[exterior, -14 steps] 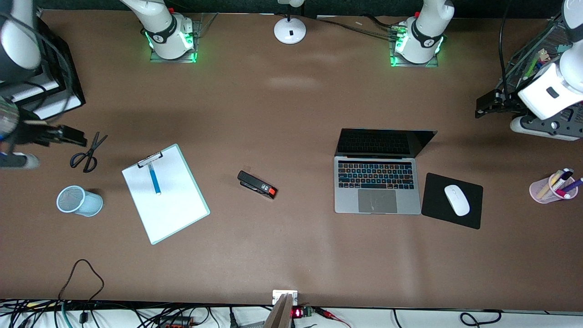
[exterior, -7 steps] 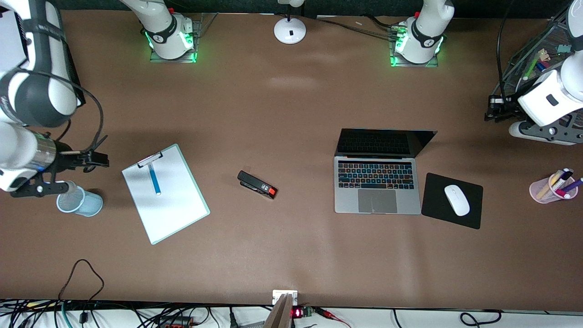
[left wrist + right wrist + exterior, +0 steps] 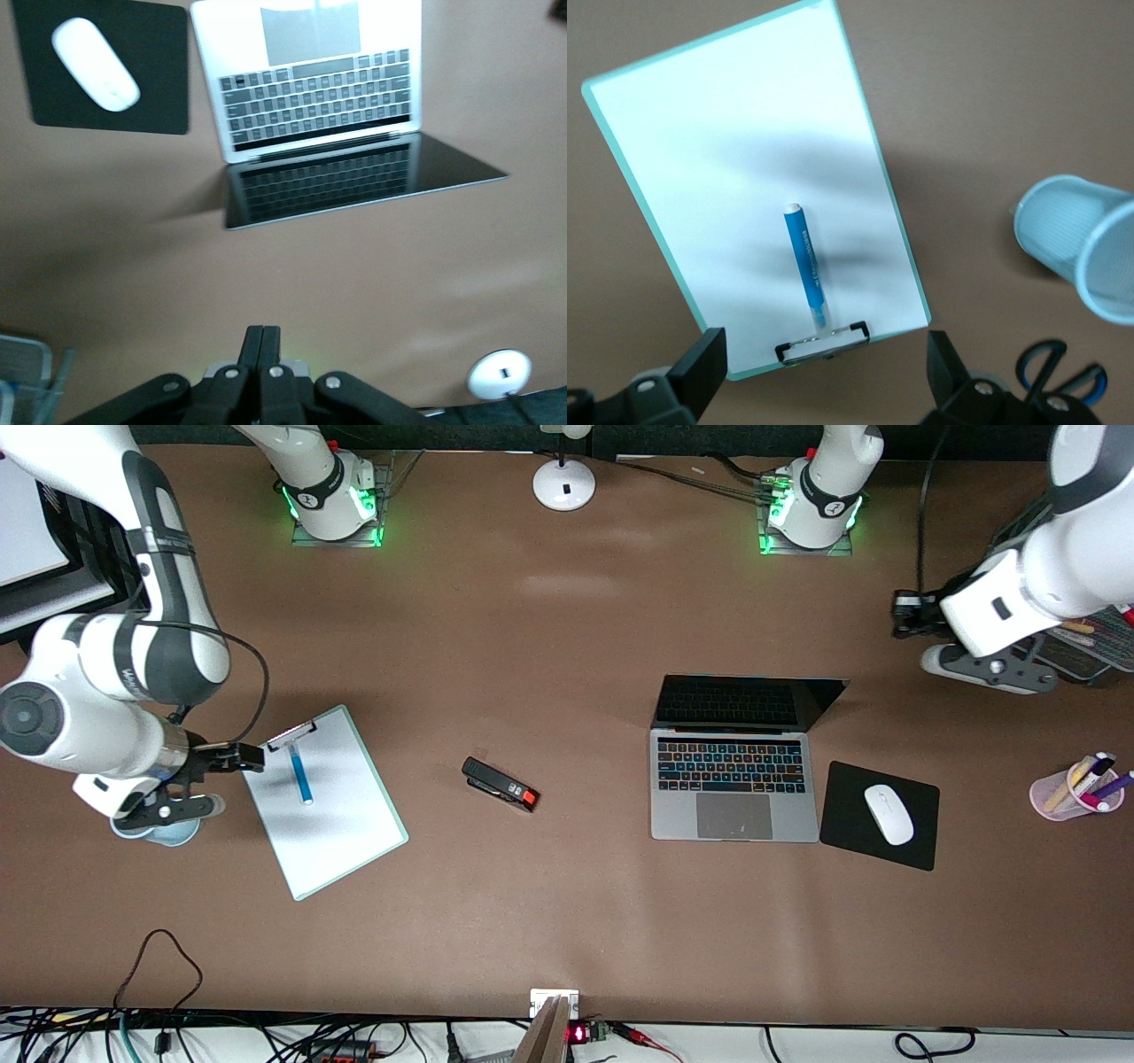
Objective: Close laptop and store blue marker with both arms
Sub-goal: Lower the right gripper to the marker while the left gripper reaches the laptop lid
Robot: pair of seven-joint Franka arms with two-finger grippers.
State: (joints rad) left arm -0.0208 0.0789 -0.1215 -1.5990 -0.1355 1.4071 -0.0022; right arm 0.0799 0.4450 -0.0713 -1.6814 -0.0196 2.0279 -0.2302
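Observation:
The laptop (image 3: 733, 815) lies open, its black screen tilted back toward the arms' bases; the left wrist view shows its keyboard (image 3: 319, 88). The blue marker (image 3: 301, 778) rests on a white clipboard (image 3: 328, 833), one end by the metal clip. My right gripper (image 3: 244, 755) hovers over the clipboard's clip end, open, with nothing between its fingers. In the right wrist view the marker (image 3: 804, 266) lies just ahead of that gripper (image 3: 824, 372). My left gripper (image 3: 899, 614) is shut and empty over bare table, toward the left arm's end from the laptop screen. It shows shut in its own view (image 3: 263, 341).
A light blue mesh cup (image 3: 1081, 239) and scissors (image 3: 1054, 376) lie by the right gripper. A black stapler (image 3: 500, 784) sits mid-table. A white mouse (image 3: 889, 813) rests on a black pad (image 3: 850, 833) beside the laptop. A pink pen cup (image 3: 1072, 793) stands near the left arm's end.
The left gripper has closed and moved in toward the laptop. The right arm has swung from the table's end to above the clipboard's clip, now covering part of the mesh cup.

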